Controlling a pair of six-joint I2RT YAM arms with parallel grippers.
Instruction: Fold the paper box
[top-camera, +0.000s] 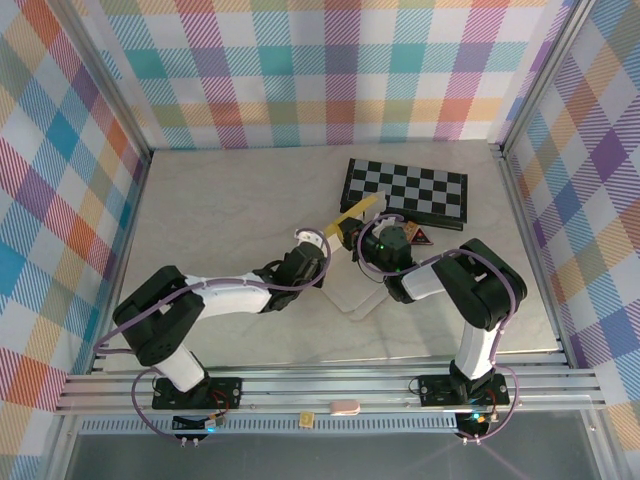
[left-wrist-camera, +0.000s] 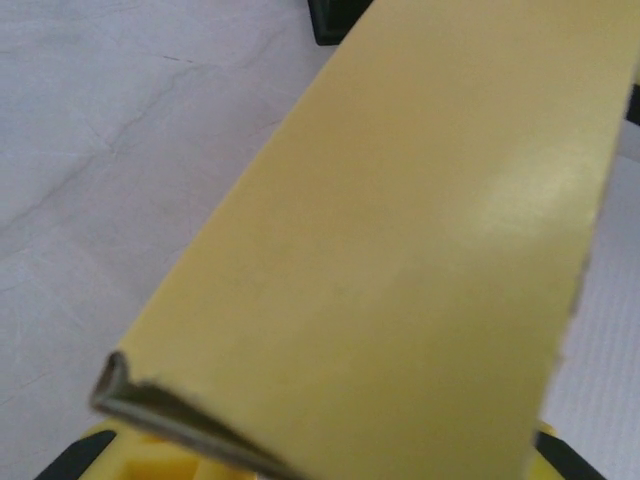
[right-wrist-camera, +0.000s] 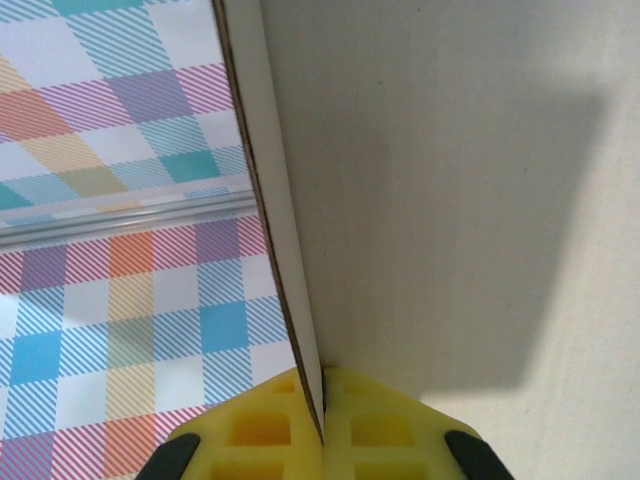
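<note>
paper box (top-camera: 360, 210) held tilted above the table (top-camera: 230, 210), just beside the checkered board (top-camera: 405, 188), between 2 grippers | right gripper (right-wrist-camera: 322, 425) clamped on its thin edge | left gripper (top-camera: 320, 243) at the sheet, fingers largely hidden: state cannot be told

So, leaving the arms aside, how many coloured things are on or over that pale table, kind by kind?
Mustard-yellow thin cardboard sheet: 1
Black-and-white checkered rectangular board: 1
Small dark flat triangle with a reddish edge: 1
Total: 3
</note>
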